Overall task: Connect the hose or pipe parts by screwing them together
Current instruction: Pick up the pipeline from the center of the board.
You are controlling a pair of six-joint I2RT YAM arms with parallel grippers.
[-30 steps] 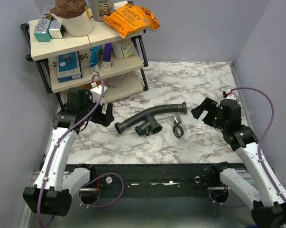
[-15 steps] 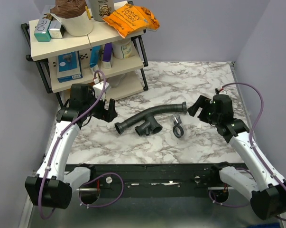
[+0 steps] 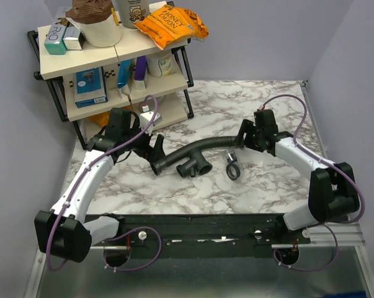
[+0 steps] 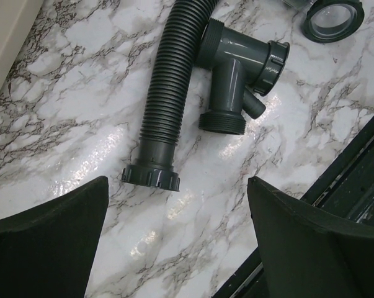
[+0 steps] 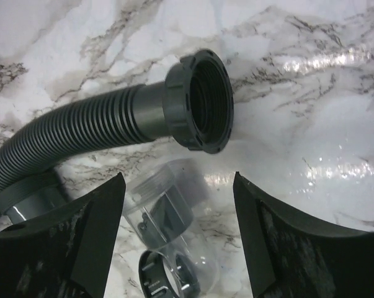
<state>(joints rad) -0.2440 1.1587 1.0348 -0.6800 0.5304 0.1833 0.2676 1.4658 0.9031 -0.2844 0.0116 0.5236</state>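
Observation:
A black ribbed hose (image 3: 196,148) lies curved across the middle of the marble table, lying against a dark grey branched fitting (image 3: 195,166). My left gripper (image 3: 155,150) hovers open over the hose's left collar (image 4: 151,177), with the fitting (image 4: 239,65) just beyond it. My right gripper (image 3: 242,139) is open above the hose's right collar (image 5: 199,102), whose threaded mouth faces it. Below that collar lie a clear tube piece (image 5: 168,211) and a small black ring nut (image 5: 165,279), between the fingers in the right wrist view but not touched. The ring nut (image 3: 232,172) lies right of the fitting.
A shelf rack (image 3: 112,93) with boxes, bottles and an orange snack bag (image 3: 173,25) stands at the back left, close behind my left arm. The black front rail (image 3: 193,233) marks the near table edge. Grey walls close in left and right.
Both arms have swung inward to the hose: the left gripper moved right to the left collar, the right gripper moved left to the right collar. Its jaws have narrowed a little. The parts have not moved.

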